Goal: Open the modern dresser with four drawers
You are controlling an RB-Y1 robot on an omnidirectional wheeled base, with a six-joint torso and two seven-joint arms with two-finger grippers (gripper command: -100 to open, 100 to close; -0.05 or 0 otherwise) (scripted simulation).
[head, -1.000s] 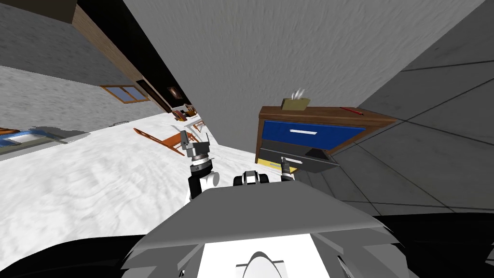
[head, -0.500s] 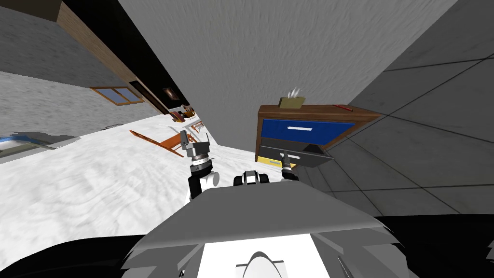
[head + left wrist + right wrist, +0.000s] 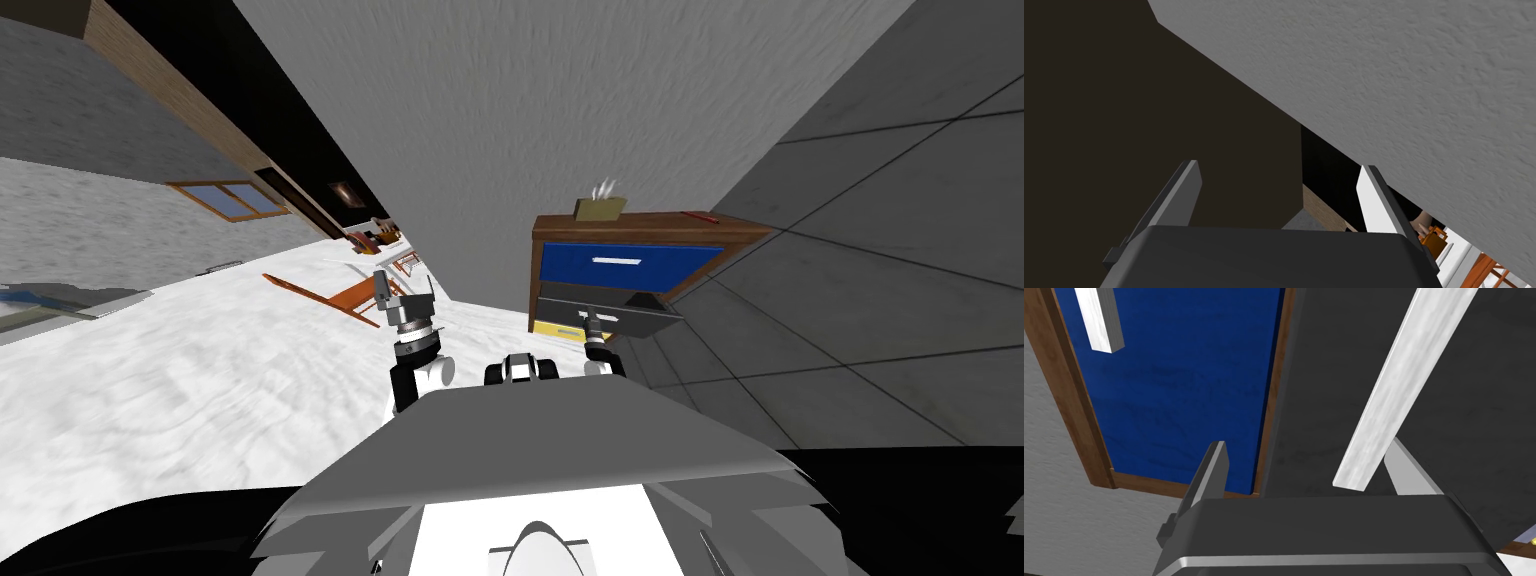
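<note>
Fingers [image 3: 1215, 468] of the right gripper [image 3: 1306, 443] are spread wide, with nothing clamped between them; the long white bar handle [image 3: 1394, 383] of the dark grey second drawer [image 3: 1319, 413] is framed by them, its end lying close to one finger and well apart from the other, and whether it is touched cannot be told; just beside that drawer the blue top drawer [image 3: 1174, 388] is seen shut in its brown frame. From the head view the brown wooden dresser [image 3: 650, 228] is placed ahead and to the right, against the grey wall [image 3: 560, 100] on the white floor [image 3: 850, 330], with an olive tissue box [image 3: 600, 208] on its top; the dark grey second drawer is shown standing partly out of the frame, so the task is judged to be under way. The drawer is judged stiff and rigid, fairly light, and likely to run straight on its slides; the bar is slim and looks smooth, so it may slip from fingers that are not closed on it. Hold is best taken near the bar's middle, since a pull from its end could skew the drawer and make it bind. The left gripper [image 3: 407, 290] is held raised on the robot's left, well apart from the dresser, its fingers wide and empty.
</note>
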